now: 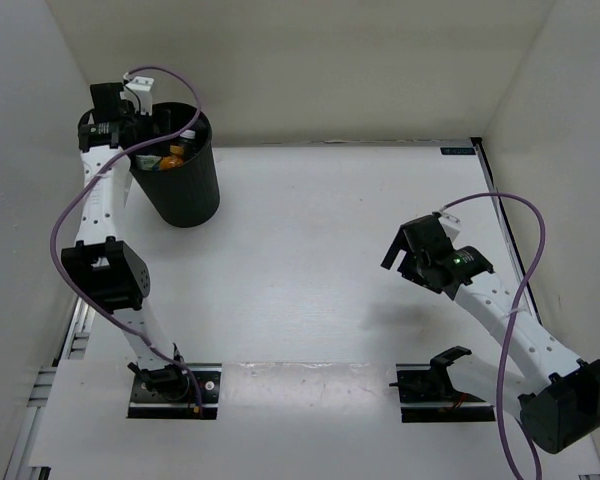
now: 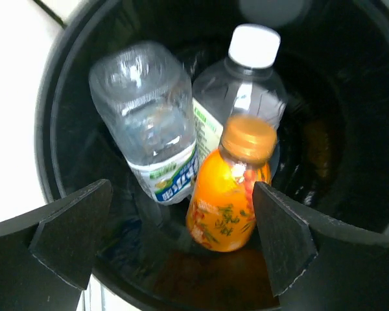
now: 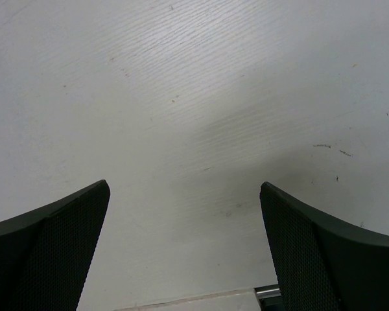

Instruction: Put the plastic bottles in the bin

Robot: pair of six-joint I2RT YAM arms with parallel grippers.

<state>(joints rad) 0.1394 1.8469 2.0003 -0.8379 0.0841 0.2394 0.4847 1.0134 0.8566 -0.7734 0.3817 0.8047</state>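
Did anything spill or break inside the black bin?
No spill or damage shows. Inside the bin, the only odd thing is a clear bottle pointing base-up, beside a white-capped bottle and an orange bottle with their caps up.

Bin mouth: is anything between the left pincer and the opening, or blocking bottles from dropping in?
Nothing visible does. The left pincer hangs open right over the bin, whose mouth is unobstructed. Three bottles already lie inside: an orange bottle, a white-capped clear bottle and a second clear bottle, bottom-up.
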